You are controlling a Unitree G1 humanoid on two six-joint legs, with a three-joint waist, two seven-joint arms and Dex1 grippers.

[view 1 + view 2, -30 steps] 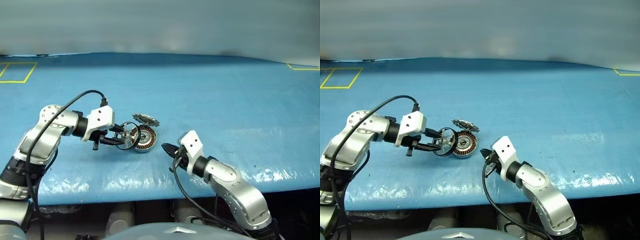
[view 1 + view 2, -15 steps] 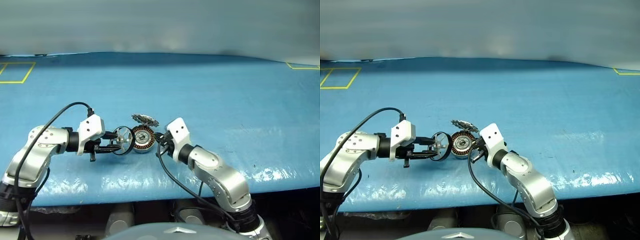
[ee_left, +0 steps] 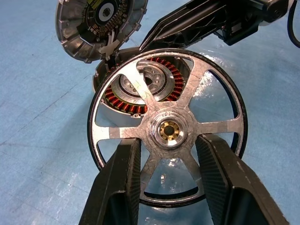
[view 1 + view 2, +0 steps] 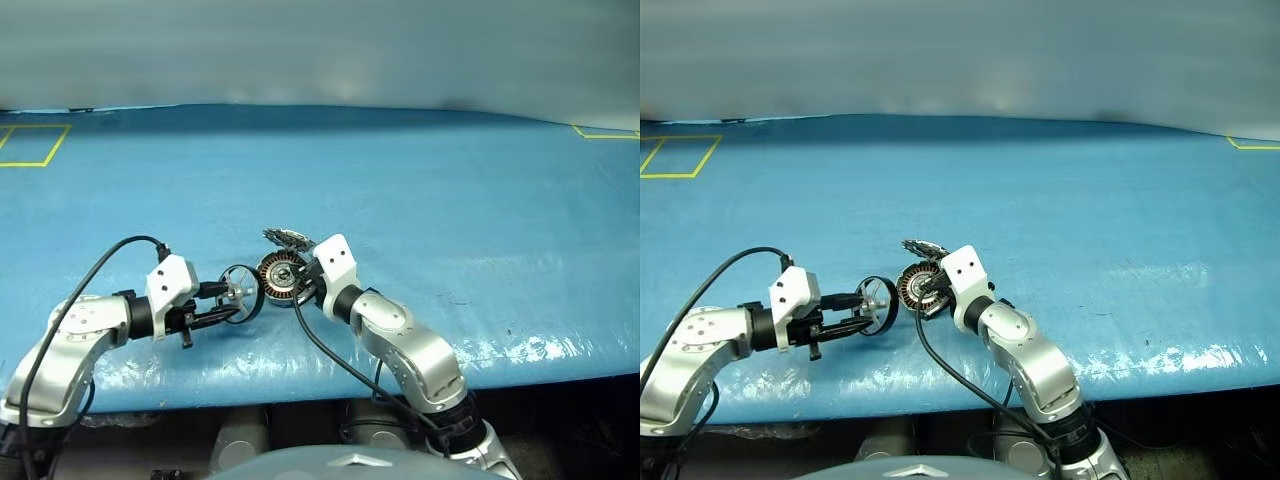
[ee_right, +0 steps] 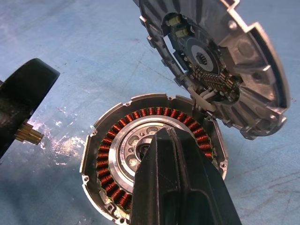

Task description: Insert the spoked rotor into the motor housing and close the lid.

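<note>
Copper-brown windings are all on show in the motor housing point(image 5: 152, 150), so nothing's gone in yet. The housing sits on the blue table cover point(image 4: 450, 190) with the lid point(image 5: 220, 65) flipped up and hanging off its far edge, silver ribbed inner face pointing at the cameras.

The left gripper point(image 3: 166, 176) is pinching the spoked rotor point(image 3: 168, 126): one black finger on each side of the silver hub, wheel standing on edge, brass centre facing the wrist camera. Looking along those fingers, the housing is right behind the rotor, close but not touching as far as I can tell, and you can see the windings through the gaps between the spokes.

The right gripper point(image 5: 176, 140) has its fingers pressed together with nothing between them, and the tip is poking at the middle of the housing, right over the silver centre. Can't say for sure whether it's actually resting on it. My guess is it's steadying the can for the insert.

So progress-wise: rotor picked up and brought next to the housing, lid open. Still to do: lay the rotor flat, seat it over the centre, get the right fingers out of the way, then swing the lid down shut.
</note>
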